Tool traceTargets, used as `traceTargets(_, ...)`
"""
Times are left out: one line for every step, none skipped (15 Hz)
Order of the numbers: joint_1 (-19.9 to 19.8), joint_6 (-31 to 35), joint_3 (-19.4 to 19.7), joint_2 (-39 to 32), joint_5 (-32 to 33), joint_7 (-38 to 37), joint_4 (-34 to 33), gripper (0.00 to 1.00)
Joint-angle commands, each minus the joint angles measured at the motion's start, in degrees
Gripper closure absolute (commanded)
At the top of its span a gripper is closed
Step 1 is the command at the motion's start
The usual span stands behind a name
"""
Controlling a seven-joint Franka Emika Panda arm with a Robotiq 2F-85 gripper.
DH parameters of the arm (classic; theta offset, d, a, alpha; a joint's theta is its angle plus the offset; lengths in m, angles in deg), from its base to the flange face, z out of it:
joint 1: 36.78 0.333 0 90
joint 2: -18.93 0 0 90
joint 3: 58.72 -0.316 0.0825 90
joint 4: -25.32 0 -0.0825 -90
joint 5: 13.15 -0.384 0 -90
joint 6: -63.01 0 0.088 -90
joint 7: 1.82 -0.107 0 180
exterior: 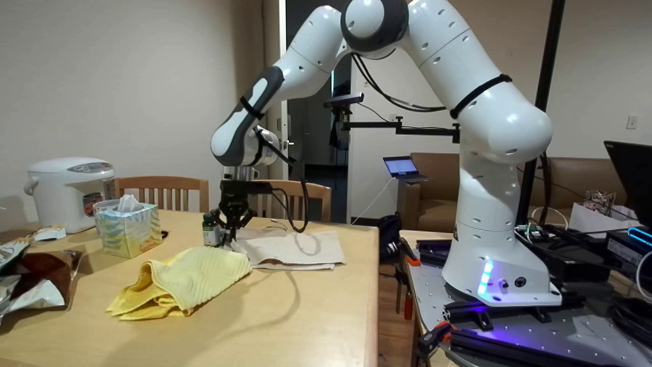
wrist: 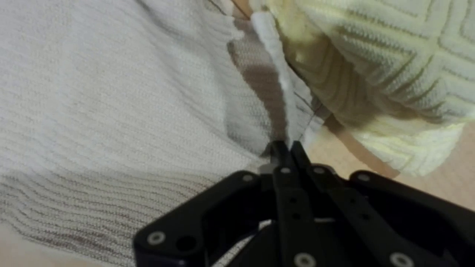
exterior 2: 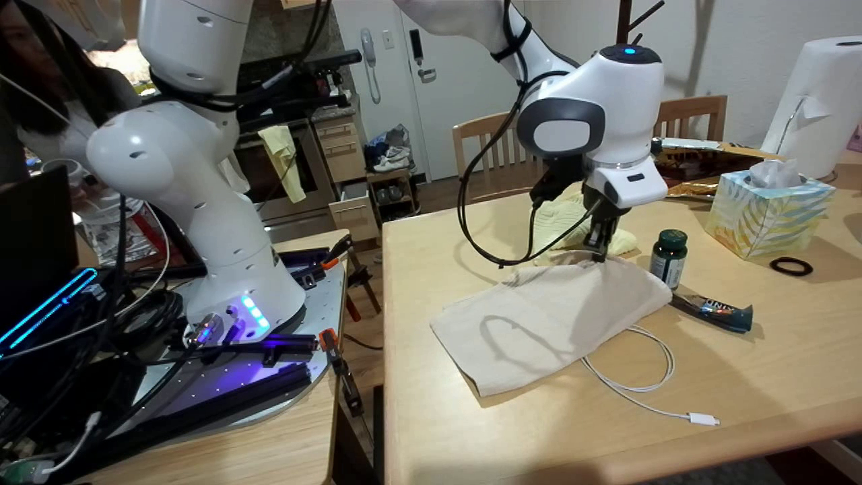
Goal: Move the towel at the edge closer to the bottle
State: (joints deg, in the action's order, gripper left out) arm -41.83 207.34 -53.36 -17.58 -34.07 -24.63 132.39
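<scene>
A beige towel (exterior: 305,247) lies near the table's edge facing the robot base; it also shows in an exterior view (exterior 2: 532,330) and in the wrist view (wrist: 111,111). My gripper (exterior 2: 599,254) is at the towel's side nearest the yellow cloth; its fingertips (wrist: 290,146) are nearly together with a raised fold of the beige towel between them. The dark green bottle (exterior 2: 669,259) stands upright near the towel's far corner; it also shows behind the yellow cloth (exterior: 210,230). The yellow cloth (exterior: 198,278) lies bunched beside the beige towel and the gripper (wrist: 400,55).
A tissue box (exterior 2: 768,212) stands beyond the bottle. A dark wrapper (exterior 2: 714,313) lies by the towel's corner and a white cable (exterior 2: 663,387) beside it. A black ring (exterior 2: 791,266) lies near the tissue box. Snack bags (exterior: 46,278) and a white water boiler (exterior: 71,193) are farther off.
</scene>
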Motion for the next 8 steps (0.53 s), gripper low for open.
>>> traceTargets(-3.48,-0.35,-3.63,-0.97,-2.57,5.71,-1.77,0.99)
traceTargets(-3.97,-0.44,-4.16,-1.28,-2.90,6.32,-2.18,0.99)
traceTargets(-4.43,-0.57,-4.61,-1.63,-3.44,6.80,-2.61,0.99)
traceTargets(-4.59,-0.96,-4.70,-1.96,-3.35,7.13,-2.98,0.99)
traceTargets(-4.79,-1.24,-4.90,-2.53,-3.06,7.85,-3.55,0.99)
traceTargets(-4.83,-1.42,-4.95,-3.09,-2.61,8.55,-4.08,0.99)
traceTargets(-4.73,-1.40,-4.89,-3.64,-2.30,8.90,-4.46,0.72)
traceTargets(-4.88,-1.60,-5.10,-4.11,-2.33,9.47,-4.87,0.71)
